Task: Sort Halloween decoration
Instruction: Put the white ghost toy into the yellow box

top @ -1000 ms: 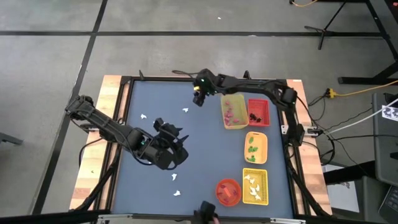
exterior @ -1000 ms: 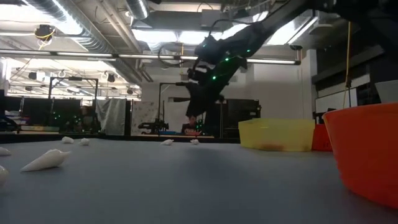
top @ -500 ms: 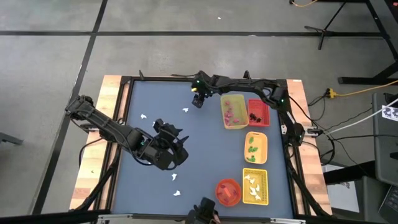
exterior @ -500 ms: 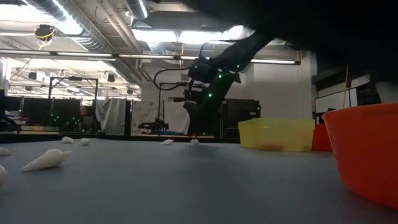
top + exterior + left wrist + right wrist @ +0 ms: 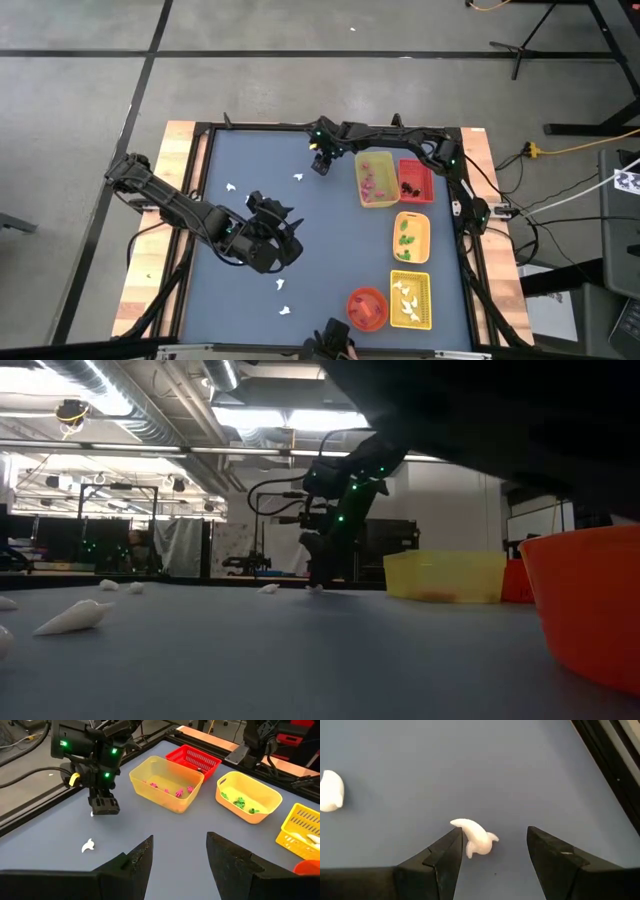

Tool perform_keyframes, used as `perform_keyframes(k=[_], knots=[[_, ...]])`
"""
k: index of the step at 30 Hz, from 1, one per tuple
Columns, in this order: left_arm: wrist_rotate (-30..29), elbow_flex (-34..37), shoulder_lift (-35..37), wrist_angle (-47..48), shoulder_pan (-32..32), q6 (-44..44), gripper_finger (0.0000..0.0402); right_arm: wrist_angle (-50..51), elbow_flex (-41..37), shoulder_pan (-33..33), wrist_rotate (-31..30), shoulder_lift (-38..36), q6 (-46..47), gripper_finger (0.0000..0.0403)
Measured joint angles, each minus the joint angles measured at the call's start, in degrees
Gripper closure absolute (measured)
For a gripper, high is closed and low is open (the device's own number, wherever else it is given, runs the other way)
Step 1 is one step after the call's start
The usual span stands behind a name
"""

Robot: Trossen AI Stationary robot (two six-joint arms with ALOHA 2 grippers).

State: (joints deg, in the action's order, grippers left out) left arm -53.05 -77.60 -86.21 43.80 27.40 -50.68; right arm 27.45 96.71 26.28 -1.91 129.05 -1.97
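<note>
The Halloween decoration shows as small white ghosts lying loose on the blue table (image 5: 250,140). One white ghost (image 5: 476,840) lies on its side between the open fingers of my right gripper (image 5: 492,850), which is low over the far middle of the table (image 5: 320,160) (image 5: 322,565). One finger stands close to the ghost's tail; whether it touches cannot be told. A second ghost (image 5: 331,791) (image 5: 298,178) lies a little way off. My left gripper (image 5: 177,855) hovers open over the left middle (image 5: 285,248), holding nothing.
On the right stand a yellow tray with pink bits (image 5: 375,178), a red tray with dark bits (image 5: 415,180), an orange tray with green bits (image 5: 411,236), a yellow mesh tray with ghosts (image 5: 410,300) and a red-orange bowl (image 5: 367,307). More ghosts (image 5: 230,187) (image 5: 281,286) lie left and near.
My right gripper has come down toward the table at its far middle and tipped more steeply downward, ending low over the white ghost. Its fingers stay open.
</note>
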Motion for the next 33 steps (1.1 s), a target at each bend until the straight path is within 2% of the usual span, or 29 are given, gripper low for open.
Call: perform_keyframes(k=[7,18,33], knots=[[0.0,0.0,0.0,-0.1,0.0,0.0,0.0234,0.0,0.0,0.0,0.0,0.0,-1.8,0.0187],[0.0,0.0,0.0,-0.1,0.0,0.0,0.0234,0.2,0.0,0.0,1.0,0.0,-9.2,0.0258],[0.0,0.0,0.0,-0.2,0.0,-0.3,0.0234,2.2,0.0,0.0,0.2,0.0,-27.1,0.0259]])
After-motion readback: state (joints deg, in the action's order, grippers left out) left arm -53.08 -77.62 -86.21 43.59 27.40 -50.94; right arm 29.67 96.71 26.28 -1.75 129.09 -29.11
